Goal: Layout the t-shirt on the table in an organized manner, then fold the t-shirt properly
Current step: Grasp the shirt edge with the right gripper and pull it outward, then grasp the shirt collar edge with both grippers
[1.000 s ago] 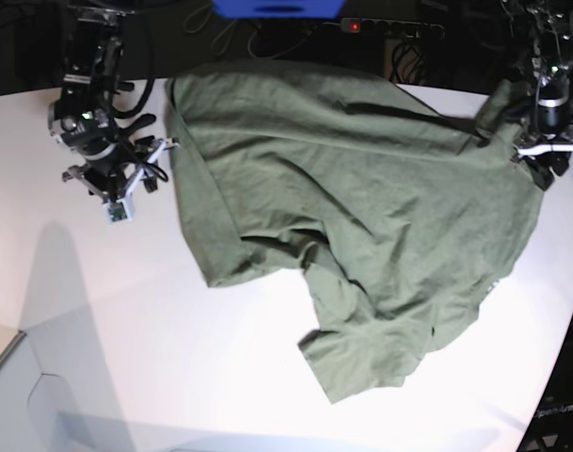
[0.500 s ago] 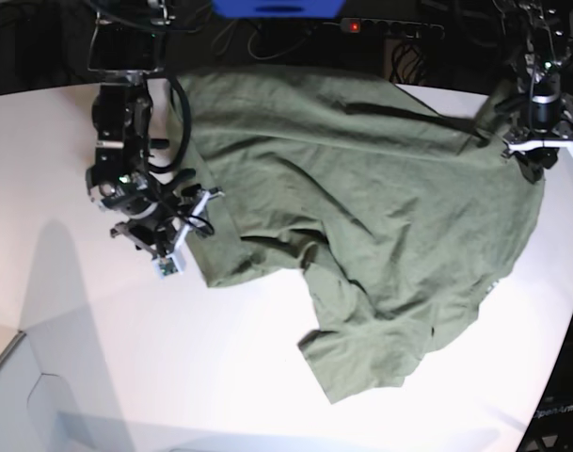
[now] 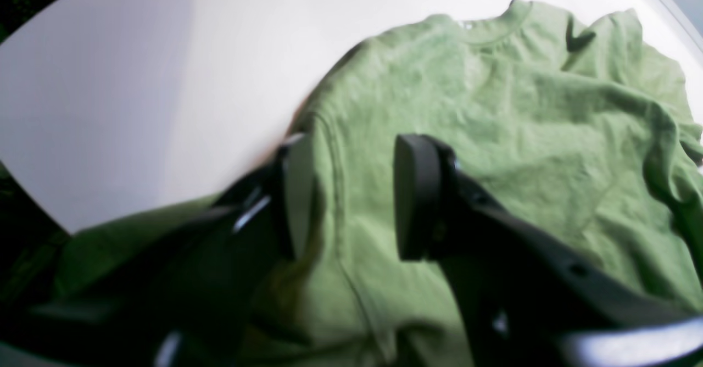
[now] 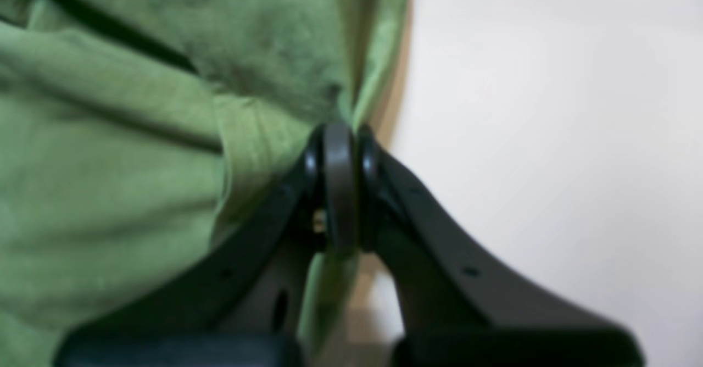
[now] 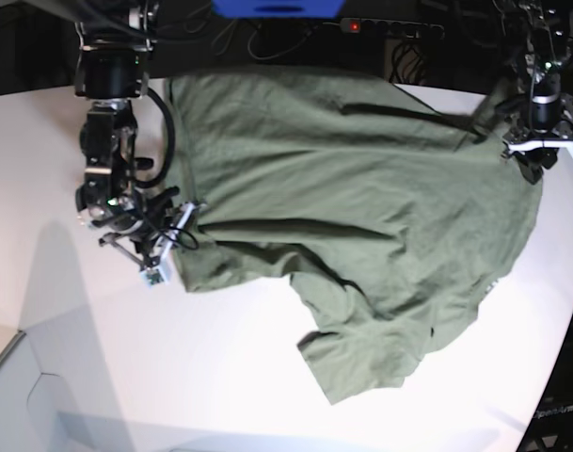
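Both hands are at the t-shirt [image 5: 361, 217], which lies rumpled and askew on the white bench [image 5: 126, 358]. The right hand [image 4: 340, 153] is closed on the cloth's edge. The left hand [image 3: 351, 191] stands partly open with cloth between its pads; whether it grips cannot be told. The layout seems unfinished and no fold is begun. Only the base view shows the whole shirt; only the right wrist view shows the pinch; the left wrist view shows the collar [image 3: 494, 26].

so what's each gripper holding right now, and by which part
The right gripper is shut on the t-shirt at its bottom hem. The left gripper straddles cloth near a seam, jaws apart; a grip cannot be told.
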Robot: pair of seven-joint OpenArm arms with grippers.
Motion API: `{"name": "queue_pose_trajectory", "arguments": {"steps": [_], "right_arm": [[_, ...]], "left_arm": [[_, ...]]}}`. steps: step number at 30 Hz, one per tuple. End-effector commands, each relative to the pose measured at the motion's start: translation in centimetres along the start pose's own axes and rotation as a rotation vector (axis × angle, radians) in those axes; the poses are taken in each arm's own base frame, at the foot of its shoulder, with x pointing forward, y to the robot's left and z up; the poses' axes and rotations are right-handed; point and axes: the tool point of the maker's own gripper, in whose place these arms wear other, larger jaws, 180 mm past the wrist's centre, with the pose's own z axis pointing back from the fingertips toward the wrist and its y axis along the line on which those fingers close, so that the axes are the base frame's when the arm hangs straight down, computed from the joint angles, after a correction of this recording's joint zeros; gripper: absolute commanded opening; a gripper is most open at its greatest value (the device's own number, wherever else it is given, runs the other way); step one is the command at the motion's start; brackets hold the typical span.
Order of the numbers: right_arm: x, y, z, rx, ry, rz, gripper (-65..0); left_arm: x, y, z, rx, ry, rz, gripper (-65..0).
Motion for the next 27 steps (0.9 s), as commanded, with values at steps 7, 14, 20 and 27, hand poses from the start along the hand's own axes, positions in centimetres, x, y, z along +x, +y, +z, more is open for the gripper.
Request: {"name": "queue_pose_trajectory", "arguments": {"steps": [7, 14, 20, 27], "right_arm": [[5.1, -12.5, 4.7, -0.298, -0.193, -0.296, -65.0], [7.3, -14.2, 4.7, -0.308, -0.23, -0.36, -65.0], [6.0, -15.5, 3.6, -0.303, -0.17, -0.377, -55.1], [6.4, -17.2, 5.3, -0.351, -0.192, -0.356, -45.4]], "left_arm": [[4.0, -3.2, -0.2, -0.08, -0.118, 0.017, -40.8], [2.9, -6.0, -0.5, -0.148, -0.092, 0.023, -40.8], [0.0, -10.7, 0.9, -0.273, -0.018, 0.004, -40.8], [-5.6, -13.2, 3.1, -0.353, 0.136, -0.019, -36.1]]}}
